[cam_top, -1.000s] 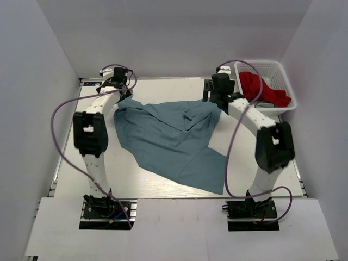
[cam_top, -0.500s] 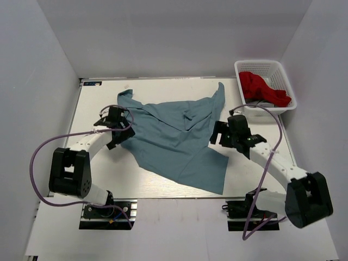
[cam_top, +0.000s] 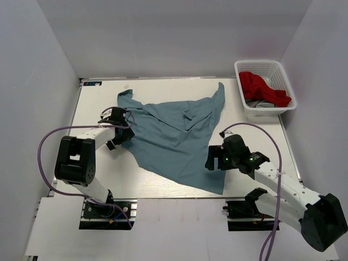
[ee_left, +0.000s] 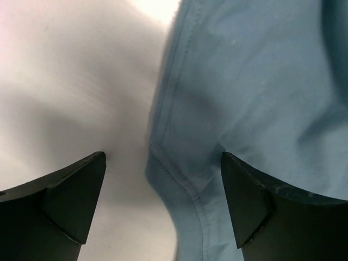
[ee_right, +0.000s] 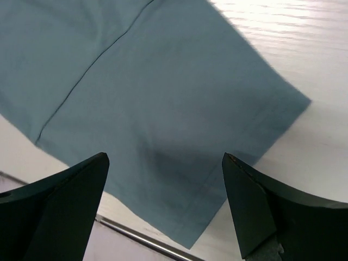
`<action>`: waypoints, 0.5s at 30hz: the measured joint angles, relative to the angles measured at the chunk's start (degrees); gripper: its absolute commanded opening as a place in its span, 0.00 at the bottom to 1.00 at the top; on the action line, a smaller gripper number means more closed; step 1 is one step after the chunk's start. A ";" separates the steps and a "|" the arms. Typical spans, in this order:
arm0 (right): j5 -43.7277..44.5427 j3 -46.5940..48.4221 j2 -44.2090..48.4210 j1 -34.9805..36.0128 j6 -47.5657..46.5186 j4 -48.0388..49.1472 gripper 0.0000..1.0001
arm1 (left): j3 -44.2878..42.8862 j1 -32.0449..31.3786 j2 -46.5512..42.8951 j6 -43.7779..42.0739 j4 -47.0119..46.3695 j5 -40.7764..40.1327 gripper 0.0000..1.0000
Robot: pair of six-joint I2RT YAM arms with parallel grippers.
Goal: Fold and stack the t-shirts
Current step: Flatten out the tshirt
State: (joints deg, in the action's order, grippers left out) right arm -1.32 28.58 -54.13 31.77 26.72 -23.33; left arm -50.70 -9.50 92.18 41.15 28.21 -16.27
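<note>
A dusty grey-blue t-shirt [cam_top: 174,136] lies spread and rumpled on the white table, one corner pointing to the back right, one to the front right. My left gripper [cam_top: 120,132] is open, low over the shirt's left hemmed edge [ee_left: 185,179], one finger over bare table, the other over cloth. My right gripper [cam_top: 213,161] is open above the shirt's front-right corner [ee_right: 179,179]. Neither holds anything.
A white lattice basket [cam_top: 283,103] at the back right holds red cloth [cam_top: 261,88] and some grey cloth. The table's front edge with a metal rail [ee_right: 141,236] lies just below the shirt's corner. White walls enclose the table.
Both arms have pulled back from the shirt's far corners. The left gripper now sits at the left edge, the right gripper has moved to the front-right corner.
</note>
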 measured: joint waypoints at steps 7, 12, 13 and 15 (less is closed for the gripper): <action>-0.17 2.12 -6.01 13.07 -4.15 1.57 0.90 | -0.96 0.17 1.57 -0.22 -2.45 -0.35 0.59; 4.02 7.37 -16.94 25.14 -8.31 4.83 0.90 | 0.39 0.31 1.46 0.24 -6.54 0.87 0.00; 5.14 8.59 -18.71 27.74 -9.35 5.77 0.90 | 0.63 0.22 1.33 0.13 -7.30 1.33 0.00; 7.32 10.58 -21.31 31.50 -11.13 7.45 0.90 | 1.03 0.13 1.25 0.09 -8.33 1.88 0.00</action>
State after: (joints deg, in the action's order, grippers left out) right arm 6.00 39.16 -75.44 63.26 15.59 -15.88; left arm -49.67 -9.37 93.43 41.23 19.88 -14.39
